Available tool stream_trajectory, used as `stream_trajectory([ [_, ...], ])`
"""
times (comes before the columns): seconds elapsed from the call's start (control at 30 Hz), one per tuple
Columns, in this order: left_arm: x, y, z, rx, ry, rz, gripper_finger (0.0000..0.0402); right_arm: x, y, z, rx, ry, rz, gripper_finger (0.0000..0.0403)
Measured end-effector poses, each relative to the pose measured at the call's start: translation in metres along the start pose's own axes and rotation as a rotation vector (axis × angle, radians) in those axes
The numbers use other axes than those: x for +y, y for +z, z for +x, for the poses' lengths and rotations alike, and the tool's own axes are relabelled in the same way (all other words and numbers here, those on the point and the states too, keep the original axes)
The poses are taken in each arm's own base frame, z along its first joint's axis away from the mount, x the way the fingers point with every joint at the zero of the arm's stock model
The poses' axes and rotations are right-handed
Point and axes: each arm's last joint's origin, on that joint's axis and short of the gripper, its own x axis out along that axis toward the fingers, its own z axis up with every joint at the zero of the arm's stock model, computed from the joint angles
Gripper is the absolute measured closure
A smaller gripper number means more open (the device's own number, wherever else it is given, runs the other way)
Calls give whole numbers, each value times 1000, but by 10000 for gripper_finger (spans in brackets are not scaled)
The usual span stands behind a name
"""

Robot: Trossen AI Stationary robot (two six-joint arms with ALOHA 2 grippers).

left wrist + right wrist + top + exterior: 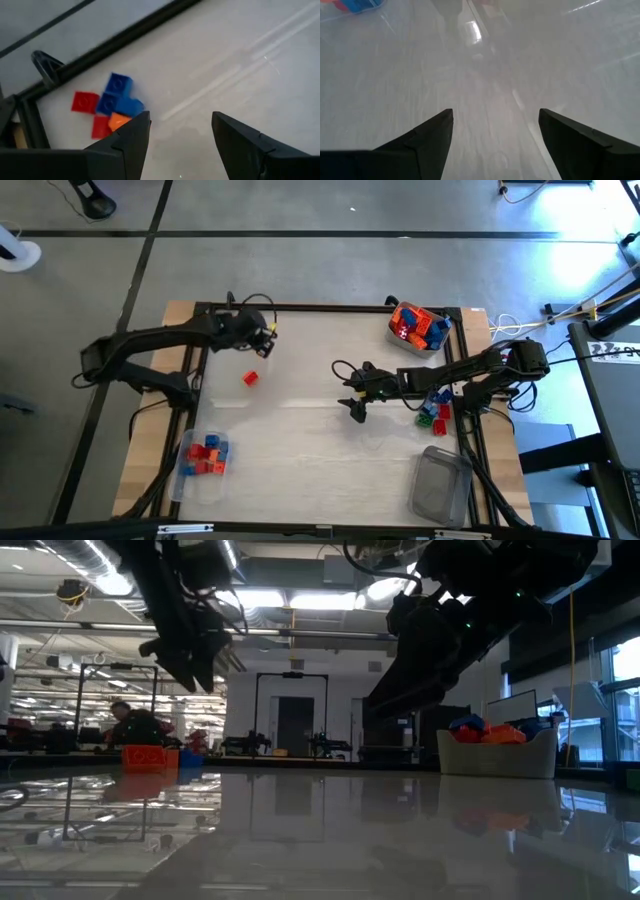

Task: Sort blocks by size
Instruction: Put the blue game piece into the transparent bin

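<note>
Blocks lie in several spots on the pale table (300, 440). One red block (250, 378) sits alone on the bare top, toward the left side. A clear tub (200, 470) near the left front corner holds a small cluster of red, orange and blue blocks (203, 455). A second tub (418, 328) at the far right corner is heaped with red, orange and blue blocks, and from table height it shows as a pale bin with bright pieces mounded above its rim. A few more loose blocks (436, 408), red, blue and green, lie by the right edge of the table under the right arm. A third tub (440, 485), near the right front corner, shows no blocks. The left gripper (268, 338) is raised above the table near the far left corner, just beyond the lone red block; its fingers are spread apart with nothing between them. Its wrist camera looks past those fingers (131, 142) at a group of red, blue and orange blocks lying close by the black frame rail (125, 37). The right gripper (352, 402) reaches toward the middle of the table, fingers spread wide and holding nothing, over bare surface.
</note>
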Motion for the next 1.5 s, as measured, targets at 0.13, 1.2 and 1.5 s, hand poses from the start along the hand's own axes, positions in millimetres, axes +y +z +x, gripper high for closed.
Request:
stream_trajectory([
  [0.13,5,7,17,10,37,-1,202,0,0,0,0,0,-1,109],
  [1.2,17,-2,120,291,217,29,202,0,-1,0,7,-1,-6,109],
  [1.5,9,-4,118,310,144,76,202,0,-1,0,6,-2,-7,109],
])
